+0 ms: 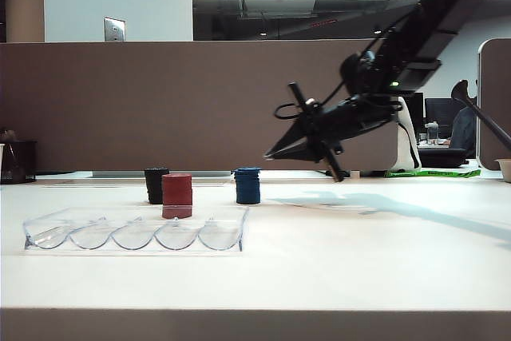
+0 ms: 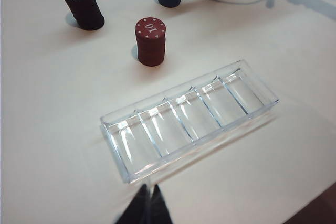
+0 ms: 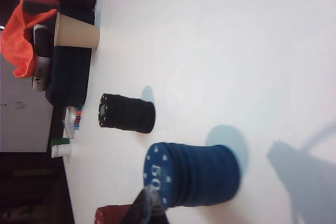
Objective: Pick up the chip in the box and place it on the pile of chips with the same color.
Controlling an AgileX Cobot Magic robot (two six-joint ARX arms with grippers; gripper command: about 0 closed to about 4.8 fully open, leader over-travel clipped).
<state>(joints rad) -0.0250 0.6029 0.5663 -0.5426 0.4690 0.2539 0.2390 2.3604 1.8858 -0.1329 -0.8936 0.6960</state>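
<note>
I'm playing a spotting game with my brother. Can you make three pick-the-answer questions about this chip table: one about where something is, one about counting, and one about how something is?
1. Where is the red stack?
A. inside the clear tray
B. on the table, behind the tray
C. on the floor

2. How many slots does the tray have?
A. three
B. five
C. eight

3. What is in the tray?
A. nothing
B. one chip
C. chips in every slot

Answers:
1. B: it stands on the table, just past the tray's far side.
2. B: five rounded dips sit in a row.
3. A: every slot is bare. The right gripper hangs in the air beside the blue stack, fingers together. The left gripper is near the tray, fingers together.
</note>
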